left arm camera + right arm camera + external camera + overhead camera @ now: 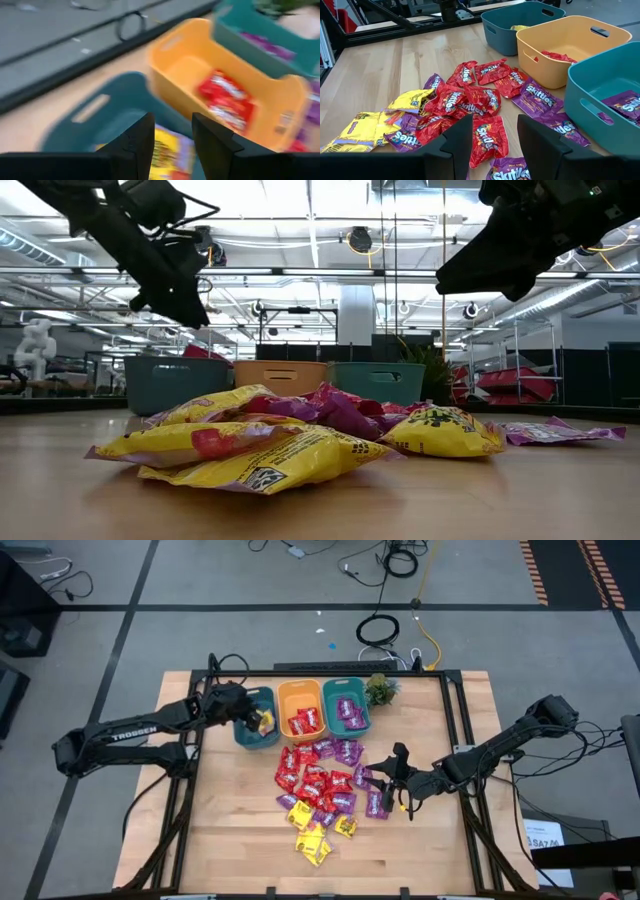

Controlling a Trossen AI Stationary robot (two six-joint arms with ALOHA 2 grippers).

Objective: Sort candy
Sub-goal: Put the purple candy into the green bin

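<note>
Wooden surface (230, 830) under us, grey floor with loose cables all around it. We have three bins in a row along the 12 o'clock edge: a teal bin (240, 732) at the 9 o'clock end, an orange bin (301, 692) in the middle, a second teal bin (350, 686) toward 3 o'clock, with a small green plant (380, 690) just beside it. We see our left tool (250, 718) over the first teal bin, fingers (140, 142) parted with nothing between them, and a yellow packet (265, 723) lying in that bin below. Red packets (306, 721) sit in the orange bin, purple ones (350, 710) in the other teal bin. The candy pile (320, 790) spreads mid-surface: reds and purples nearer the bins, yellows at the 6 o'clock end. Our right tool (398, 778) hangs at the pile's 3 o'clock edge, fingers (457, 145) apart and empty, above purple packets (487, 140).
</note>
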